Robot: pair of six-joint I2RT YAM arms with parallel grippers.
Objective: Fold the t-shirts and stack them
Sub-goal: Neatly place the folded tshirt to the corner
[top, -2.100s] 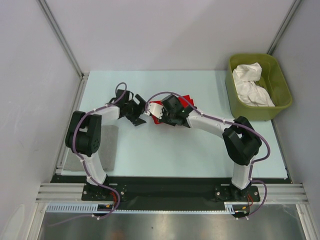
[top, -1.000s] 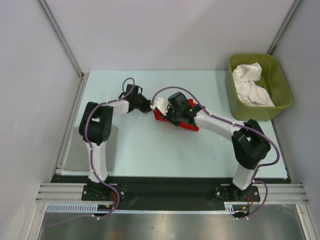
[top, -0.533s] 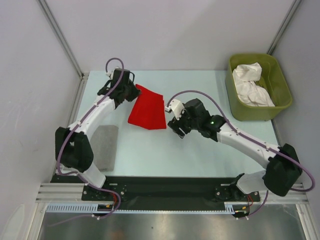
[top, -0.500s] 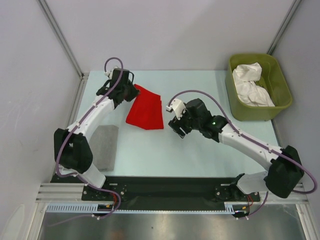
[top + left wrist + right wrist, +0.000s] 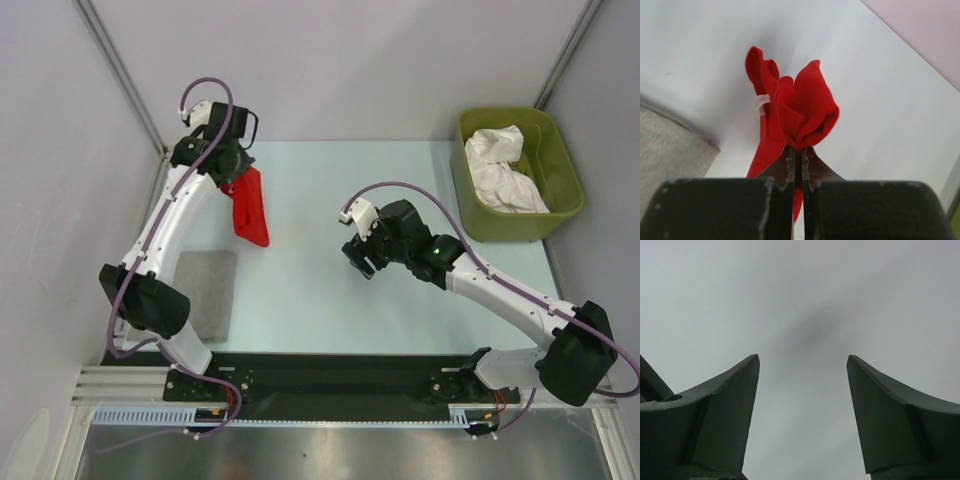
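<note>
Near the surface's (image 5: 320, 310) far-left corner, left fingers (image 5: 789, 167) pinch the bunched red t-shirt (image 5: 250, 208), its folds unreadable; right fingers (image 5: 720, 410) spread above the open middle.

Left arm (image 5: 172, 222) raised, left fingers (image 5: 788, 167) pinched together, right fingers (image 5: 722, 410) spread apart

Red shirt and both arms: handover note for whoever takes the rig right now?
Left jaws: shut on the red shirt, which hangs bunched over the table's far left, beyond the folded grey shirt.
Right jaws: open, empty, over bare table near the middle.
White shirts: crumpled in the green tub, far right.
Done: nothing stacked.
Left: lay down and fold the red shirt, then fold the white ones and stack all.
</note>
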